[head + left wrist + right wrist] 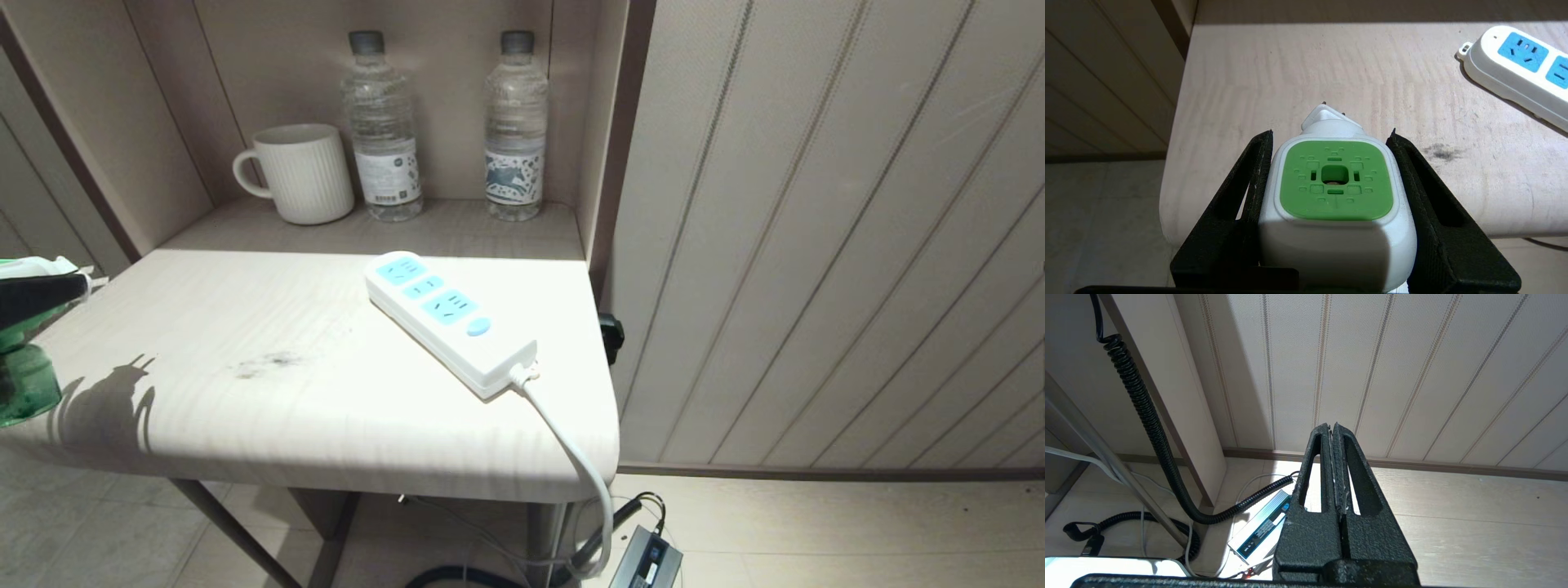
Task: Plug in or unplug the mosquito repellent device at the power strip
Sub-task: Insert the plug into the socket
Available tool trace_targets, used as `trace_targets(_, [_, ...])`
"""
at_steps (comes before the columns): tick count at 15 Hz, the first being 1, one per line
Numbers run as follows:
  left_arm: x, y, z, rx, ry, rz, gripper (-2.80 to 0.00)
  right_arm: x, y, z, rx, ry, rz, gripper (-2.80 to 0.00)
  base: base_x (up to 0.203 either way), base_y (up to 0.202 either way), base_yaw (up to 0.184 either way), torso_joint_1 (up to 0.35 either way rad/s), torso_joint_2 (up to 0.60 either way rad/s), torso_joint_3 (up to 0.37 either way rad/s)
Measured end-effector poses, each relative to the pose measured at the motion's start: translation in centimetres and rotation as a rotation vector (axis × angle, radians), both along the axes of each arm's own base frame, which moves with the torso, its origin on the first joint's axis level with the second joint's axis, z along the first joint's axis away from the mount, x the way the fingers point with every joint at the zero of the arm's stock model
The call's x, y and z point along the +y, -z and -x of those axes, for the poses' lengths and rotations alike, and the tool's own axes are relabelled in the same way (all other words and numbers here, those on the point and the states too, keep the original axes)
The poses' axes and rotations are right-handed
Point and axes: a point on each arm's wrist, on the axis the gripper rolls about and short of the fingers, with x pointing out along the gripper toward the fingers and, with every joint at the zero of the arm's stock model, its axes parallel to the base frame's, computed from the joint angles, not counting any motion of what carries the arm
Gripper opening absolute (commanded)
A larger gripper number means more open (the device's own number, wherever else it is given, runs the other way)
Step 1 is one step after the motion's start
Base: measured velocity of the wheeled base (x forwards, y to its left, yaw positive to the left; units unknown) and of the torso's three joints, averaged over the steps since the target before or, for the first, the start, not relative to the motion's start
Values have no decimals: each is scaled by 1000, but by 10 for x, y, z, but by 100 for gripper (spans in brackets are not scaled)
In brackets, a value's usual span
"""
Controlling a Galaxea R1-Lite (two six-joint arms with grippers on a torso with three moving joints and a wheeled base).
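Green-and-white mosquito repellent device (1336, 192) sits clamped by its white cap between the fingers of the left gripper (1331, 179), at the far left edge of the table (245, 327), with its plug end pointing away from the gripper. The power strip (447, 317) lies well apart to the right, its long axis slanting from far-left to near-right, all three sockets free. The right gripper (1334, 465) is pressed together and empty, low near the floor, so the left arm looks better placed to carry the device rightwards
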Motion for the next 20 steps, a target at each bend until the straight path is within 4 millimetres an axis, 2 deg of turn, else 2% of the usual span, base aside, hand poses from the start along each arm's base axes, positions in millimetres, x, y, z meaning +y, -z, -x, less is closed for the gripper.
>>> trace_targets(7, [0,-3,1,10,-14,12,-280,0,0,0,1,2,-5,-280,0,0,0,3,-13,-10])
trace_targets(10, [1,-1,2,29,-15,16,-280,0,0,0,1,3,-4,-280,0,0,0,67,-213,-233])
trace_targets(16, [0,14,1,146,-3,-4,-280,0,0,0,0,2,-4,-280,0,0,0,148,-494,-298])
trace_targets(20, [0,15,4,152,0,-4,-280,0,0,0,1,2,-4,-280,0,0,0,182,-467,-279])
